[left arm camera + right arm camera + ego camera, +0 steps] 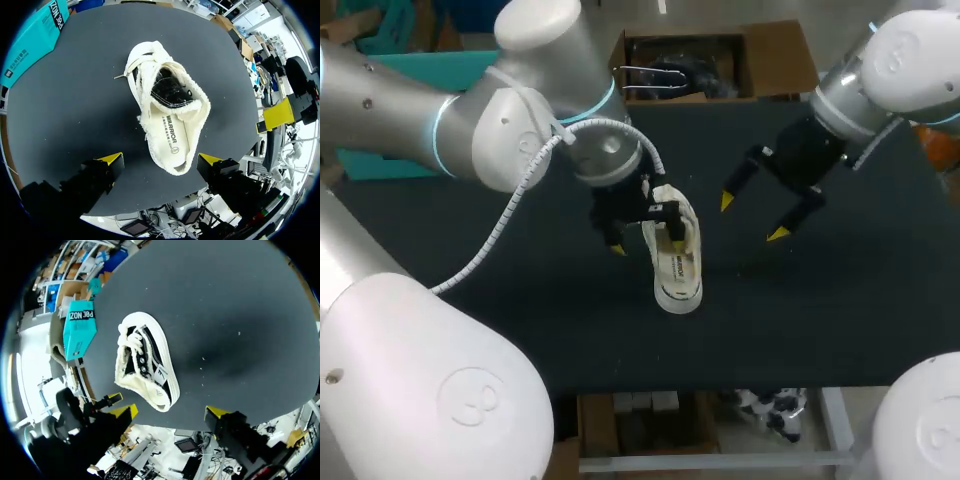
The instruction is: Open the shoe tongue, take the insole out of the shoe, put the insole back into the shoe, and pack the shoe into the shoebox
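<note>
The left gripper [161,160] had its jaws spread wide, one above the opening of the white sneaker [170,105] and the other off to its left, not touching it. The right gripper [752,218] hung apart from the shoe, its jaws also spread and empty. The insole [175,142] lay inside the sneaker, which stood near the middle of the dark counter [820,300]; the teal shoebox [30,45] was at the counter's edge. Nothing pinned the sneaker down, so I think a pull on the insole could drag or tip the whole shoe.
</note>
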Available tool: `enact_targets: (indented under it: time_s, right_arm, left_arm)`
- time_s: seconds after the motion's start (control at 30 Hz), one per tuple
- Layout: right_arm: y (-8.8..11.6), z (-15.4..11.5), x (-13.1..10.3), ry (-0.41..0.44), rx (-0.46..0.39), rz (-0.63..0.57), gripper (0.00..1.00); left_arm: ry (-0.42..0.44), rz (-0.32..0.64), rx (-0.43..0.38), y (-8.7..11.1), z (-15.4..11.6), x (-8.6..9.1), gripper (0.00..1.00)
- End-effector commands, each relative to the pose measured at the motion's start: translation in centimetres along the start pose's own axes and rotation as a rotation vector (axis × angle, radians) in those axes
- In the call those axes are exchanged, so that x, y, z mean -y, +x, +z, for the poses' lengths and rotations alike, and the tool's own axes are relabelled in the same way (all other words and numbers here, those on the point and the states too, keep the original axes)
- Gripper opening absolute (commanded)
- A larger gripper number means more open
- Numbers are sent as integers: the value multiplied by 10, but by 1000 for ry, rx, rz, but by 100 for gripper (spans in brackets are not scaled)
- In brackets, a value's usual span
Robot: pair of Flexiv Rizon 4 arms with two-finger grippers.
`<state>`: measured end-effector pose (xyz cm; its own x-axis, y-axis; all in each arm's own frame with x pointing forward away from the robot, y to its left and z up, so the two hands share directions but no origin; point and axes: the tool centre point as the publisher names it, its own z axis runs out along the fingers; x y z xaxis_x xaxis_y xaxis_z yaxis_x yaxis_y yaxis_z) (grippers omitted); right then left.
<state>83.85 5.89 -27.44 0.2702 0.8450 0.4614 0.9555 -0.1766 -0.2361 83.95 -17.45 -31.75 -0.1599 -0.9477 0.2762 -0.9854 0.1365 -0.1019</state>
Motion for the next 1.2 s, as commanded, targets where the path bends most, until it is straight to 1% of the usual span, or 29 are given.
enact_targets:
  time_s: [0.03,0.07,0.13,0.17,0.2,0.27,0.3,0.37,0.4,0.47,0.53,0.6,0.63,0.67,0.7,0.73,0.8,0.87,1.03,1.13,1.2]
  right_arm:
    - [2,-6,-1,25,67,-85,100]
    - [0,-6,-1,20,74,-108,100]
    - [-1,-7,0,7,97,-157,100]
    - [-2,-7,2,-2,108,-185,100]
    - [-3,-7,3,-6,117,-195,100]
    - [-5,-7,5,-19,136,-230,100]
    - [-6,-8,6,-24,142,-239,100]
    - [-8,-8,8,-39,155,-271,100]
    - [-10,-8,9,-43,159,-287,100]
    - [-12,-8,10,-52,175,-302,100]
    - [-15,-9,12,-58,188,-326,100]
    - [-20,-10,13,-66,191,-359,100]
    - [-22,-10,14,-65,188,-366,100]
    - [-24,-11,14,-65,186,-370,100]
    - [-25,-11,14,-55,183,-361,100]
    - [-27,-11,12,-23,167,-309,100]
    - [-27,-11,12,-23,167,-309,100]
    - [-27,-11,12,-23,167,-309,100]
    - [-27,-11,12,-23,167,-309,100]
    - [-27,-11,12,-23,167,-309,100]
    - [-27,-11,12,-23,167,-309,100]
  left_arm:
    - [-9,-12,172,5,16,14,95]
    - [-1,-23,188,5,18,17,92]
    - [-2,-32,184,4,21,21,86]
    - [5,-42,202,4,23,23,82]
    - [10,-49,204,3,24,26,76]
    - [21,-58,207,2,25,30,58]
    - [21,-62,205,1,25,32,57]
    - [29,-76,211,0,26,35,60]
    - [28,-77,211,0,27,36,59]
    - [31,-85,210,-1,29,39,50]
    - [33,-90,215,-1,30,41,46]
    - [30,-93,214,-1,31,43,45]
    - [30,-96,212,-1,32,44,42]
    - [30,-101,211,-2,33,45,33]
    - [29,-104,211,-2,33,45,1]
    - [31,-110,212,-3,34,45,0]
    - [37,-118,208,-5,34,45,0]
    - [43,-121,209,-8,33,40,0]
    - [93,-139,197,-19,31,29,0]
    - [107,-127,179,-26,32,23,0]
    - [118,-103,146,-30,31,24,0]
